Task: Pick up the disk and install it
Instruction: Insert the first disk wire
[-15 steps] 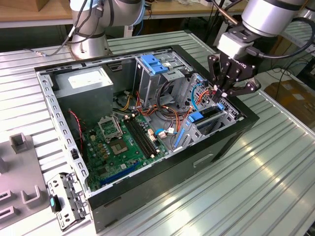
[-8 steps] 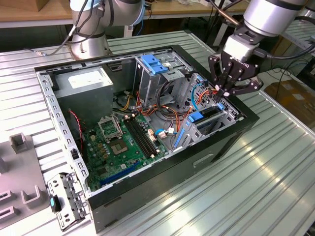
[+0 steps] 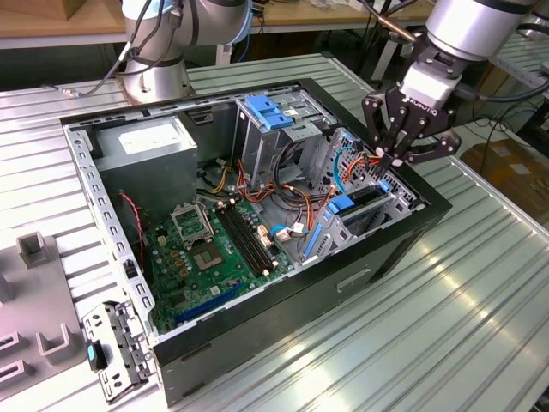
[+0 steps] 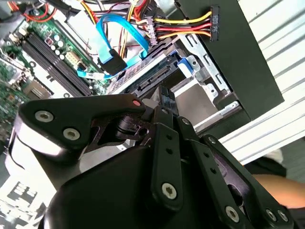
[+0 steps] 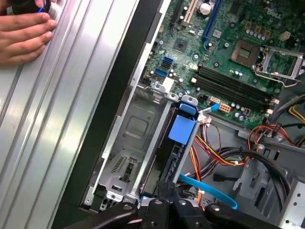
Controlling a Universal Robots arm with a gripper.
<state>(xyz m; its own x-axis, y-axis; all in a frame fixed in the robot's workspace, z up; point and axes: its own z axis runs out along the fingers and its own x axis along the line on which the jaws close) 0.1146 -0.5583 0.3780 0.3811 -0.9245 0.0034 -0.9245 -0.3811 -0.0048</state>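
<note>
The disk (image 3: 356,202) stands on edge in the drive bay at the open computer case's (image 3: 257,352) side toward the exterior view's right, its blue carrier rails level with the cage. Both wrist views also show the disk (image 5: 183,130) (image 4: 143,82) slotted between the bay's metal walls. My gripper (image 3: 397,160) hangs over the disk's end, beside the orange and blue cables. Its fingers are shut together. In both wrist views the gripper (image 5: 167,187) (image 4: 165,98) has its tips right at the disk's upper edge. Whether they press on it I cannot tell.
Inside the case are the green motherboard (image 3: 206,249), a grey power-supply box (image 3: 146,142), a tall cage with a blue latch (image 3: 270,112) and loose cables (image 3: 283,193). A hand (image 5: 24,28) rests on the ribbed table. Grey fixtures (image 3: 34,249) lie at the exterior view's left.
</note>
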